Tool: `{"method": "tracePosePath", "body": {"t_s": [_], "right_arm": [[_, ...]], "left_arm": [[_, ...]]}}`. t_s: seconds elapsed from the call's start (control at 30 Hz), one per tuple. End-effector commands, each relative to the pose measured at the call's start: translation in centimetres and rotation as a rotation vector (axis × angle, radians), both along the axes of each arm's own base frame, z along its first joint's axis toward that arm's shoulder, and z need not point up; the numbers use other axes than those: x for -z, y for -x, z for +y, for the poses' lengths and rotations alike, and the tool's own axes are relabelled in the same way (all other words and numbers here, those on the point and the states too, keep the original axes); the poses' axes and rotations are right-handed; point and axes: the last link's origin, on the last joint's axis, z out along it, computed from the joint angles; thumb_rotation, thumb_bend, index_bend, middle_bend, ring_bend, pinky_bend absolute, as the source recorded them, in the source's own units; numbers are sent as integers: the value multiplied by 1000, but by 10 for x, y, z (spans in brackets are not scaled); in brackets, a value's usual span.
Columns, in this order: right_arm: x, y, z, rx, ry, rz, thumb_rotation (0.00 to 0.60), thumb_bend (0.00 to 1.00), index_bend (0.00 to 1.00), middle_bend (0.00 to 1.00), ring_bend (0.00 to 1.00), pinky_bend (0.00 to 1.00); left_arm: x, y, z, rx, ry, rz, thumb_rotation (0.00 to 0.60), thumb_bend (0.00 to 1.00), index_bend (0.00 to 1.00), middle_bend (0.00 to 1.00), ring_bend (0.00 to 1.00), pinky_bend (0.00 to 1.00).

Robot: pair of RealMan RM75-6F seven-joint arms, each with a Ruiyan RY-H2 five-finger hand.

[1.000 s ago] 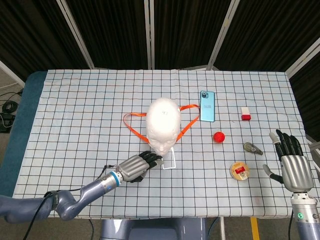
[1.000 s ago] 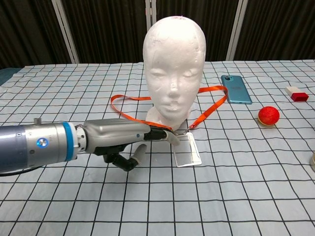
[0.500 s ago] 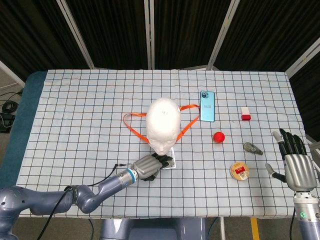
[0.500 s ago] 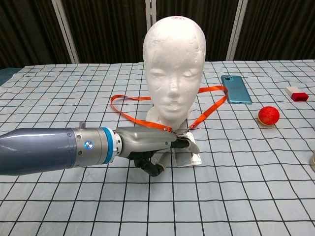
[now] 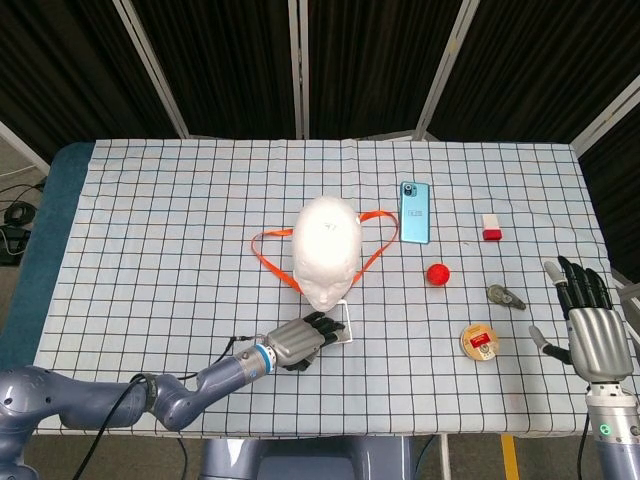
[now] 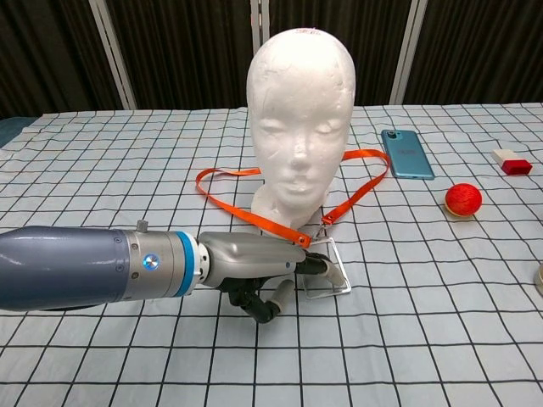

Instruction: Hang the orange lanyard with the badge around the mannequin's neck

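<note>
The white foam mannequin head [image 5: 327, 250] [image 6: 299, 110] stands upright mid-table. The orange lanyard [image 5: 268, 254] [image 6: 246, 208] lies on the cloth, looped around the base of the head on both sides, not over the neck. Its clear badge [image 5: 343, 326] [image 6: 329, 275] lies in front of the head, tilted a little off the cloth. My left hand [image 5: 298, 342] [image 6: 254, 259] reaches in from the left, and its fingertips [image 6: 312, 264] grip the badge's left edge by the clip. My right hand [image 5: 590, 322], fingers spread and holding nothing, hovers at the table's right edge, in the head view only.
A teal phone [image 5: 415, 212] [image 6: 407, 153] lies right of the head. Further right are a red ball [image 5: 437, 273] [image 6: 463, 198], a white and red block [image 5: 490, 227] [image 6: 509, 161], a small grey object [image 5: 507, 296] and a round tin [image 5: 480, 341].
My left hand slid right along the cloth onto the badge, took hold of it and tipped it up a little. The lanyard shifted slightly with it. The right hand barely moved.
</note>
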Motion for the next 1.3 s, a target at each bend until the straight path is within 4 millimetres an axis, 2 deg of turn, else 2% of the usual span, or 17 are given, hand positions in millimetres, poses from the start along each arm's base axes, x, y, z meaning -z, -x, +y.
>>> {"method": "tracePosePath", "body": {"t_s": [0.03,0.53,0.73,1.1,1.3], "right_arm": [[0,0,0,-1,0,-1,600,177,45,0,0,0],[0,-3,2,-12,7,-1,600,179,48,0,0,0],[-2,-3,2,-16,16,-1,600,181,50,0,0,0],[-2,-5,3,-22,18,0,600,181,51,0,0,0],[-3,-6,4,-27,20,-2,600,181,52,0,0,0]], "left_arm": [[-4,1,-7,21,14,8,600,1000,61,0,0,44],[-18,1,-45,93,121,45,600,1000,61,0,0,45],[-26,9,-58,129,145,71,600,1000,61,0,0,45],[-41,13,-66,131,133,39,600,1000,61,0,0,0],[-60,5,-57,157,41,-66,600,1000,61,0,0,0]]}}
